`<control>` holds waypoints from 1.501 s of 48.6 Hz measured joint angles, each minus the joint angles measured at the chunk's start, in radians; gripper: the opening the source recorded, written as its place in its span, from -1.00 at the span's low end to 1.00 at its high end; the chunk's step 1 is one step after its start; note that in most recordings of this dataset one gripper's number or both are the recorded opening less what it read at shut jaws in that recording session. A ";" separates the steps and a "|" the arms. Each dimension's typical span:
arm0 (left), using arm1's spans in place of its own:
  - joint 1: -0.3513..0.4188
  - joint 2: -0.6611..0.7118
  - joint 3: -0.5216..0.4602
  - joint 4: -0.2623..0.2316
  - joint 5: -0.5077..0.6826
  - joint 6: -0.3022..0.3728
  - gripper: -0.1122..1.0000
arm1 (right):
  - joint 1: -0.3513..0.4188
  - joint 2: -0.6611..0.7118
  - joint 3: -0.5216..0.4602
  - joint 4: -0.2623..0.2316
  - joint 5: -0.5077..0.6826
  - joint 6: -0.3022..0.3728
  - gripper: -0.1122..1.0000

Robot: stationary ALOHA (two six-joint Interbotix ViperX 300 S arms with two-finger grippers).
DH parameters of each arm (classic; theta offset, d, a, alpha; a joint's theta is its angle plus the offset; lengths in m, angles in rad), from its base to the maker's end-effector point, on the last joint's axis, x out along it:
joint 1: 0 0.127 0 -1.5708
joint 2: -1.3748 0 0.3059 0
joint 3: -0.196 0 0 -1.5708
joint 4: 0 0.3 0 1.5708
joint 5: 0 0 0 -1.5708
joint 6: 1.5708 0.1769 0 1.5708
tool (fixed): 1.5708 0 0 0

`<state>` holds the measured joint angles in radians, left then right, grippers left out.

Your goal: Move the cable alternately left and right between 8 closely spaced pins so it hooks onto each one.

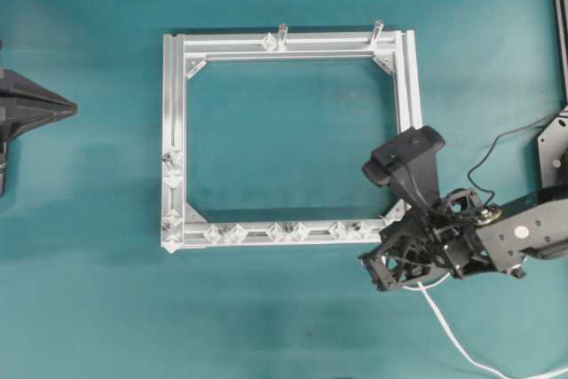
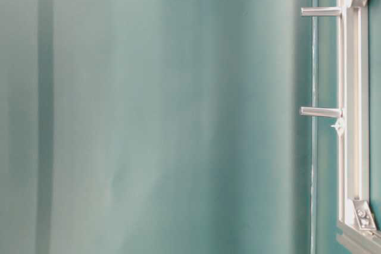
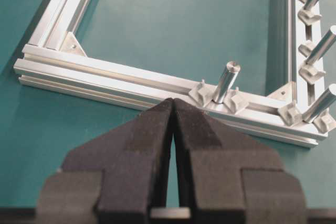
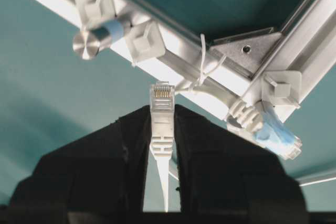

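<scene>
The white cable (image 1: 446, 319) runs over the table from the lower right up to my right gripper (image 1: 380, 260), just outside the silver frame's near right corner. In the right wrist view my right gripper (image 4: 161, 113) is shut on the cable's white plug (image 4: 161, 100), which points at the frame bar and stops just short of it. Whitish pins (image 1: 235, 232) line the near bar, and others (image 4: 144, 40) sit close ahead of the plug. My left gripper (image 1: 67, 109) hangs at the far left, away from the frame. It (image 3: 172, 104) is shut on nothing.
The silver frame (image 1: 293, 42) lies mid-table with two slim posts (image 1: 377, 29) on its far bar. A blue plug with a white boot (image 4: 265, 127) is zip-tied at the frame corner. A taped post (image 4: 89, 41) stands between pins, and another post (image 3: 226, 81) rises ahead of my left gripper.
</scene>
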<state>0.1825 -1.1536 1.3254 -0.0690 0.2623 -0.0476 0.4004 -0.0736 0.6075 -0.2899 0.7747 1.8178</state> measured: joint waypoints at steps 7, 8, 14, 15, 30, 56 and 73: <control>0.000 0.000 0.000 0.000 0.000 0.000 -0.74 | 0.000 0.002 0.000 -0.025 0.002 0.087 -0.53; 0.000 0.000 0.000 0.000 0.000 0.000 -0.74 | 0.000 0.002 0.002 -0.025 0.002 0.095 -0.53; 0.000 0.000 0.002 0.000 0.000 0.000 -0.74 | -0.008 0.006 0.003 -0.028 0.003 0.126 -0.53; 0.000 0.000 0.000 0.000 0.000 0.000 -0.74 | -0.009 0.008 0.003 -0.028 0.002 0.127 -0.53; 0.000 0.000 0.002 0.000 0.000 0.000 -0.74 | -0.041 0.017 0.005 -0.028 0.017 0.137 -0.53; 0.002 0.000 0.000 0.000 0.000 0.000 -0.74 | -0.046 0.015 0.006 -0.028 0.017 0.137 -0.53; 0.000 0.000 0.003 0.000 0.000 0.000 -0.74 | -0.051 0.017 0.006 -0.028 0.017 0.126 -0.53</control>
<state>0.1825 -1.1536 1.3284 -0.0690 0.2623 -0.0476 0.3497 -0.0568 0.6136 -0.3175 0.7915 1.9436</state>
